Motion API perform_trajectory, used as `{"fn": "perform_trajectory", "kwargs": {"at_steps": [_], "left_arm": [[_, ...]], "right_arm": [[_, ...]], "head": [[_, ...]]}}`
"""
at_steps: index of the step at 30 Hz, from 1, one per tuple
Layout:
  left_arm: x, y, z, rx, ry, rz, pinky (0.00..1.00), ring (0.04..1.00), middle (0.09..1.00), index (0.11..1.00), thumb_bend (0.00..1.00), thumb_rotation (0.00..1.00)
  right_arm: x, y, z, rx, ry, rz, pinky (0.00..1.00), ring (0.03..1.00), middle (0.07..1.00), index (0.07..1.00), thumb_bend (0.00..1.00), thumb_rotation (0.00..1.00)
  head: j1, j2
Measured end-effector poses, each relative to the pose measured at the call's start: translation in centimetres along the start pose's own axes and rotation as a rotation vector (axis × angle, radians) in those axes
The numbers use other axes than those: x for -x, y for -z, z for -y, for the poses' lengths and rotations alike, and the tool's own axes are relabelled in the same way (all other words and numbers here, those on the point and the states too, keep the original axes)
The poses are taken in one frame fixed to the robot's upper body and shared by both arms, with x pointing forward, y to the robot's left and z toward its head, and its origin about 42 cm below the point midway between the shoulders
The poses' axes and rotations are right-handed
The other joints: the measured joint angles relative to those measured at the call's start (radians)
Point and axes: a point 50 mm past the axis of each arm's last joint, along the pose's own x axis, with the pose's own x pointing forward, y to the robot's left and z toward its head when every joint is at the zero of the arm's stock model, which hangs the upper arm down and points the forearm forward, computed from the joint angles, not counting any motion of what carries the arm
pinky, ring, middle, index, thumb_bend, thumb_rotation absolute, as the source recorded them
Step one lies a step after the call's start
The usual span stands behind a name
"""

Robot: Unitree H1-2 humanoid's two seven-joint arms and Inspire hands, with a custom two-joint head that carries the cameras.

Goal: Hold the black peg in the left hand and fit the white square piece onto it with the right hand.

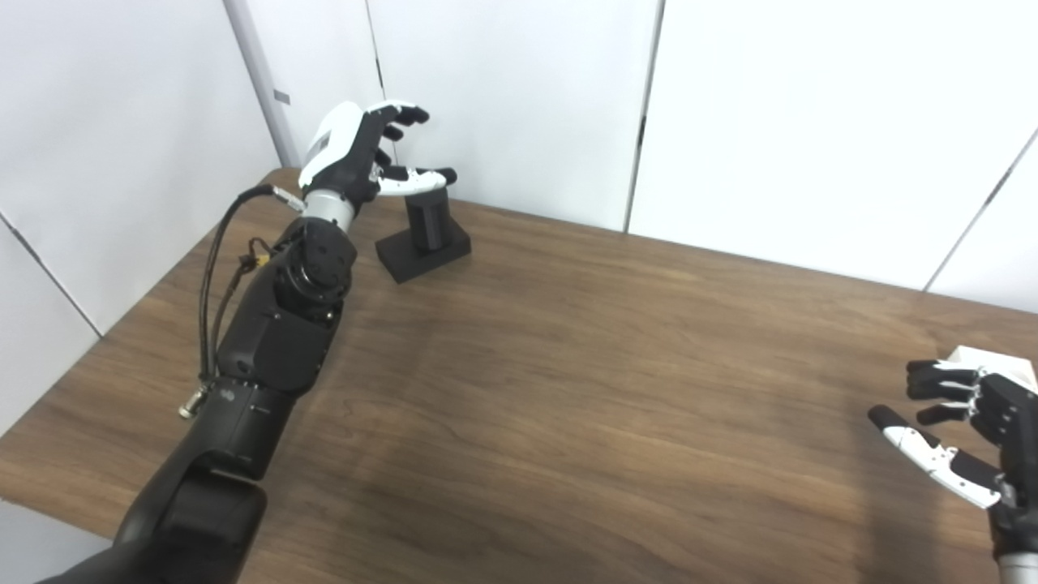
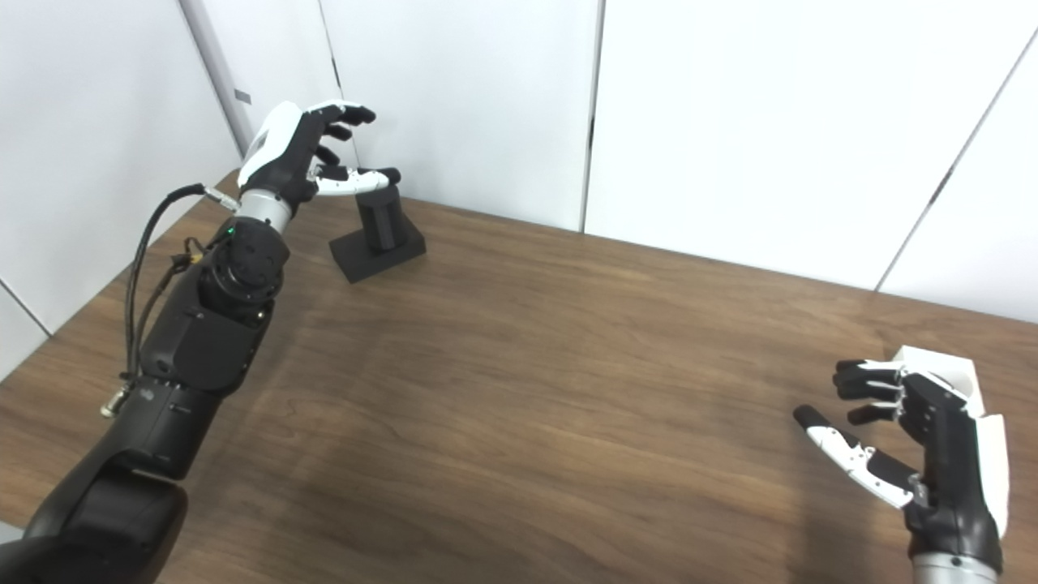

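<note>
Black peg [image 1: 427, 219] beside open left hand [image 1: 361, 150]

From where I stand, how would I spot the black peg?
Follow the wooden table to its far left corner by the white wall. Under the raised, open left hand stands the black peg, an upright post on a flat square base, the only dark block there.

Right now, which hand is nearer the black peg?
Left. The left hand hovers open just above the black peg; the right hand is far across the table, by the white square piece.
</note>
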Motion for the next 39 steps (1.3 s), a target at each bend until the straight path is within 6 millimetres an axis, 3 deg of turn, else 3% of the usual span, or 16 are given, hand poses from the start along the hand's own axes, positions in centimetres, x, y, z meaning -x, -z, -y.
{"fn": "perform_trajectory", "kwargs": {"at_steps": [8, 10, 14, 22, 27, 33, 39], "left_arm": [[-0.2, 1.2, -0.2, -0.143, 0.018, -0.06, 0.76, 0.951, 0.941, 0.834, 0.92, 0.36], [-0.2, 1.3, -0.1, -0.155, 0.024, -0.06, 0.75, 0.956, 0.962, 0.844, 0.96, 0.46], [-0.2, 1.6, 0.4, -0.197, 0.033, -0.07, 0.78, 0.968, 0.984, 0.859, 0.99, 0.53], [0.0, 2.2, 1.1, -0.367, 0.082, -0.095, 0.88, 1.0, 1.0, 0.851, 1.0, 0.56], [0.4, 2.8, 1.5, -0.383, 0.133, -0.139, 0.93, 1.0, 1.0, 0.833, 1.0, 0.56], [0.6, 3.0, 1.8, -0.386, 0.159, -0.155, 0.92, 1.0, 1.0, 0.835, 1.0, 0.62], [0.7, 3.0, 2.3, -0.393, 0.19, -0.157, 0.92, 1.0, 1.0, 0.842, 1.0, 0.63]], "right_arm": [[0.0, -0.5, 0.2, -0.001, 0.008, 0.009, 0.43, 0.563, 0.624, 0.489, 0.5, 0.11], [0.0, -0.5, 0.2, -0.001, 0.008, 0.009, 0.44, 0.566, 0.624, 0.489, 0.5, 0.11], [0.0, -0.5, 0.2, -0.001, 0.008, 0.008, 0.44, 0.564, 0.625, 0.488, 0.5, 0.11], [-0.1, -0.6, 0.2, -0.001, 0.009, 0.01, 0.43, 0.566, 0.627, 0.489, 0.5, 0.11], [-0.1, -0.6, 0.2, -0.001, 0.01, 0.01, 0.44, 0.565, 0.628, 0.489, 0.5, 0.11], [-0.1, -0.6, 0.2, -0.001, 0.011, 0.002, 0.43, 0.559, 0.621, 0.489, 0.5, 0.11], [-0.1, -0.6, 0.2, 0.0, 0.013, -0.002, 0.43, 0.568, 0.626, 0.489, 0.5, 0.11]], "head": [[0.0, 0.002], [0.0, 0.002], [0.0, 0.005], [0.0, 0.006], [0.0, 0.014], [-0.002, 0.015], [-0.003, 0.018]]}}
